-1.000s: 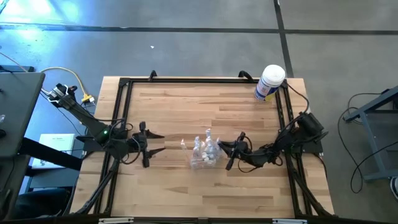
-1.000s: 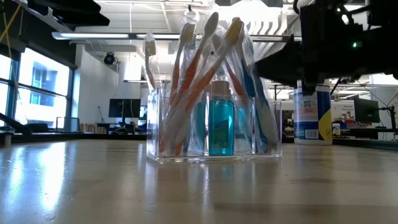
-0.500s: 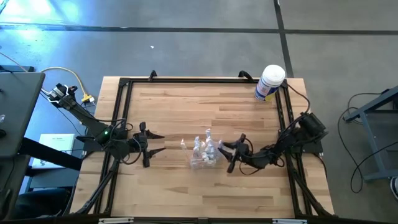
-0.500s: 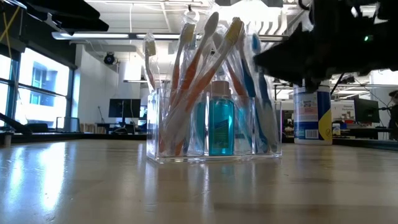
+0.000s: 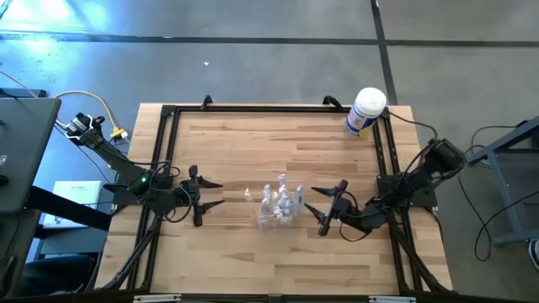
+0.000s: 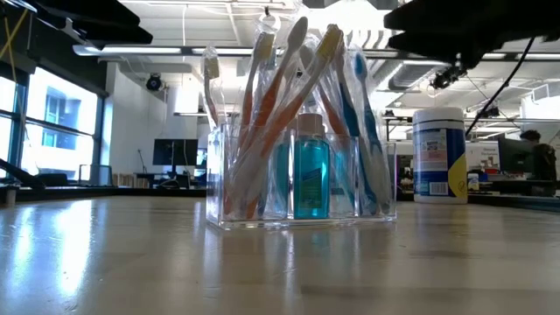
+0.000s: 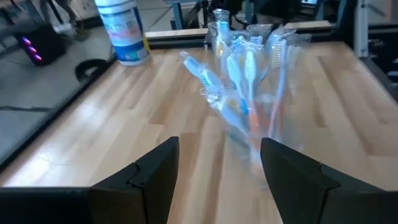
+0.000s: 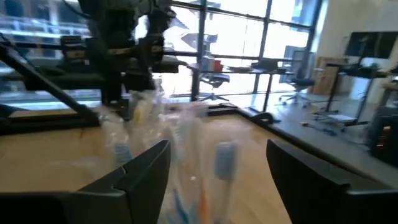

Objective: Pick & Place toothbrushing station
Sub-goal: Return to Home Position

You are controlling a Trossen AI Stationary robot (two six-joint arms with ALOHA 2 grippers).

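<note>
Pale wooden boards of the table lie bare along the near edge, catching window light in the low view. At the middle of the table stands the toothbrushing station, a clear plastic holder sitting upright on the wood. It is packed with wrapped orange and blue toothbrushes that fan upward, and a small teal bottle stands at its centre. To its right, near but not touching, the right gripper hangs with its fingers spread wide and nothing between them. To the left of the holder and farther off, the left gripper points toward it, its two fingers likewise parted and empty. A black frame borders the tabletop. At the far right corner a white canister with a blue label stands upright by the frame rail. Grey concrete floor surrounds the table. Beyond the far edge, the room opens to tall windows on the left, a dark screen against the back wall, and ceiling lights overhead.
</note>
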